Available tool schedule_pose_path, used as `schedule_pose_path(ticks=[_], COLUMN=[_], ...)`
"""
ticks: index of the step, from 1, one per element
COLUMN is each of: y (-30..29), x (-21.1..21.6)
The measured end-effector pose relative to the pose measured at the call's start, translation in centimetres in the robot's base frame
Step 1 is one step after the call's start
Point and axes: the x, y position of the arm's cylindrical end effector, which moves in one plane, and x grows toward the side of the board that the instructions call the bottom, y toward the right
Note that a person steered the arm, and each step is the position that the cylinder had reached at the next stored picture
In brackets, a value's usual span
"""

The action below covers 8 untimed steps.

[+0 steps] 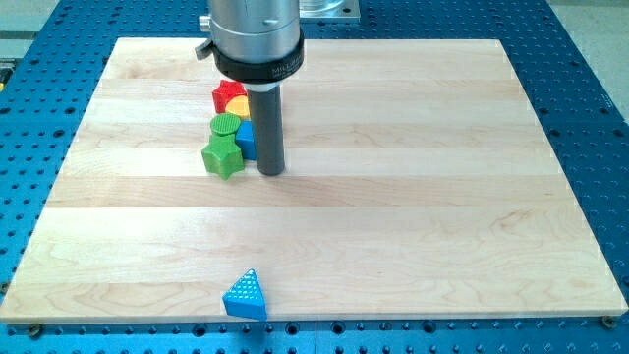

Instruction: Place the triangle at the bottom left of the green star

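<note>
A blue triangle (246,294) lies near the board's bottom edge, left of centre. A green star (223,154) sits in the upper left part of the board, at the bottom of a tight cluster of blocks. My tip (270,171) rests on the board just to the right of the green star and the cluster, far above the triangle. The rod hides part of the cluster's right side.
The cluster holds a red block (228,94), a yellow block (239,106), a round green block (225,124) and a blue block (246,139) partly behind the rod. The wooden board (442,197) lies on a blue perforated table (590,79).
</note>
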Motion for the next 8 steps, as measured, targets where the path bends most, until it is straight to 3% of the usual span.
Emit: schedule_pose_path(ticks=[2,3,4,5,6,8], y=[1.1,7.7,13.3,13.2,11.9,2.3], x=[-1.9,0.3,6.5,14.6,17.8,17.9])
